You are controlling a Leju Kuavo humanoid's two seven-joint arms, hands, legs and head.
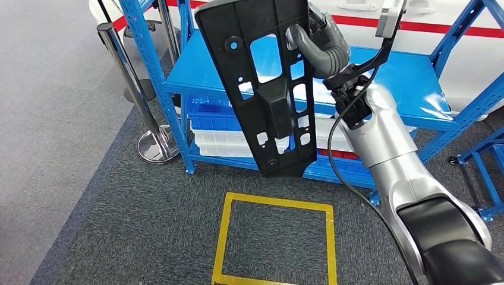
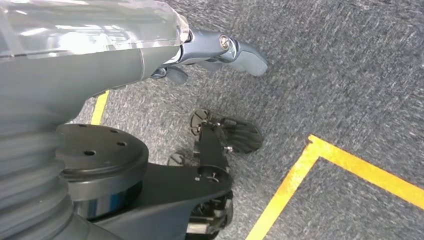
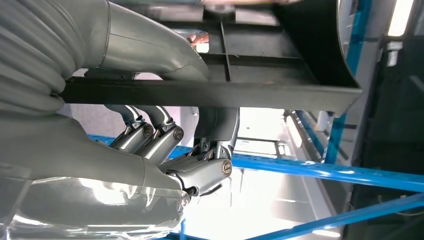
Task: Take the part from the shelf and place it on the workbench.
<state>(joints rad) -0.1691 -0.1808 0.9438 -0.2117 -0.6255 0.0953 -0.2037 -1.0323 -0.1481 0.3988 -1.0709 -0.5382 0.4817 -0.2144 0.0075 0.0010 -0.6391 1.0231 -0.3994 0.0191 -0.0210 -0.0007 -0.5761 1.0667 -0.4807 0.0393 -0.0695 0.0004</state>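
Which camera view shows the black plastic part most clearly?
The head view: the whole black part shows there with its cutouts, held by the right hand in front of the blue shelf. The right wrist view shows its ribbed side and edge close up. The left wrist view looks down at the carpet.

The part (image 1: 261,83) is matt black moulded plastic. The shelf (image 1: 392,77) is glossy blue-painted metal. The floor carpet (image 1: 119,225) is rough grey. The stanchion post (image 1: 128,77) is polished chrome.
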